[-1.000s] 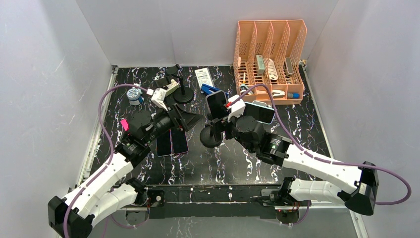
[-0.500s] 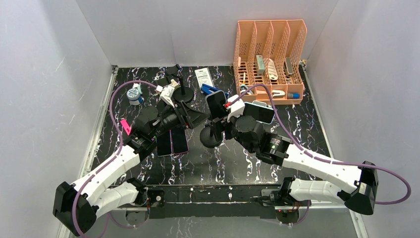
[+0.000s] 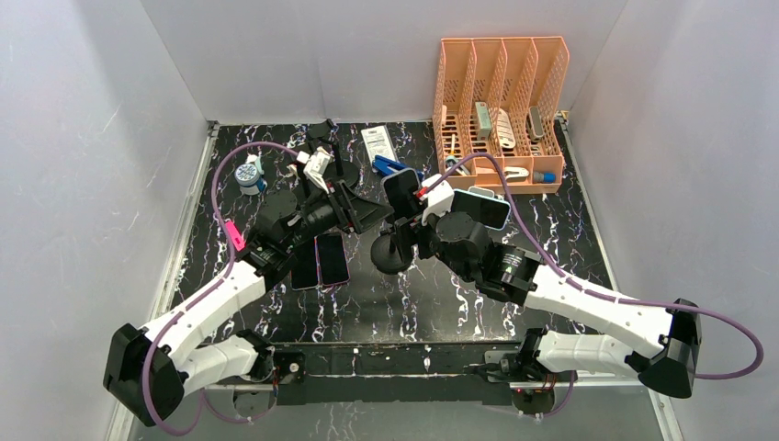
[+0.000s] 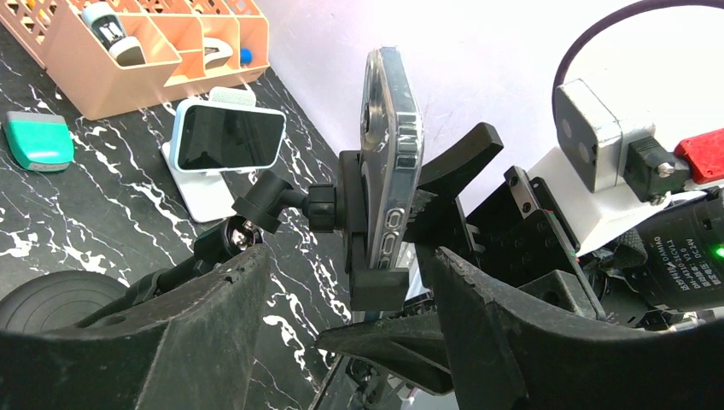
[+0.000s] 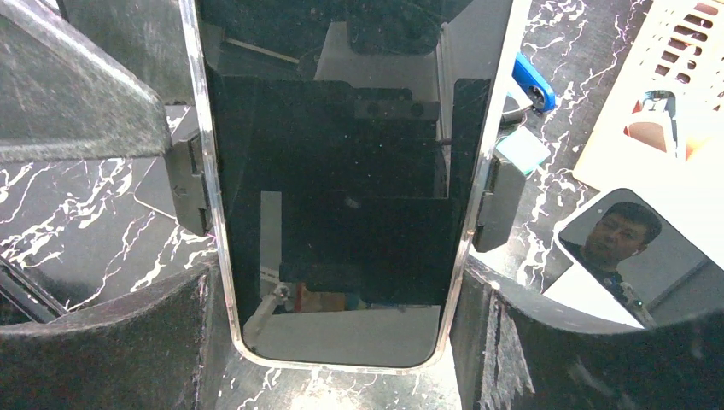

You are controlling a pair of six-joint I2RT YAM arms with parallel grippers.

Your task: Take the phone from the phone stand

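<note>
The phone (image 3: 401, 191), in a clear case with a dark screen, stands upright in the black phone stand (image 3: 390, 254). My right gripper (image 3: 411, 220) faces its screen. In the right wrist view the phone (image 5: 341, 171) fills the middle and my right gripper (image 5: 337, 278) is shut on its two long edges, just below the stand's side clamps (image 5: 189, 184). In the left wrist view the phone (image 4: 388, 145) is edge-on. My left gripper (image 4: 350, 260) is open, one finger in front of the stand's bottom clamp (image 4: 376, 282) and one behind it, with gaps both sides.
A second phone on a white stand (image 3: 482, 207) sits just right of the right wrist. Two phones (image 3: 319, 260) lie flat under the left arm. Another black stand (image 3: 340, 175), a blue tool (image 3: 390, 167) and an orange file rack (image 3: 501, 110) are behind.
My left arm has swung right and forward to the stand, and its fingers have narrowed a little. The right fingers have closed in against the phone's edges.
</note>
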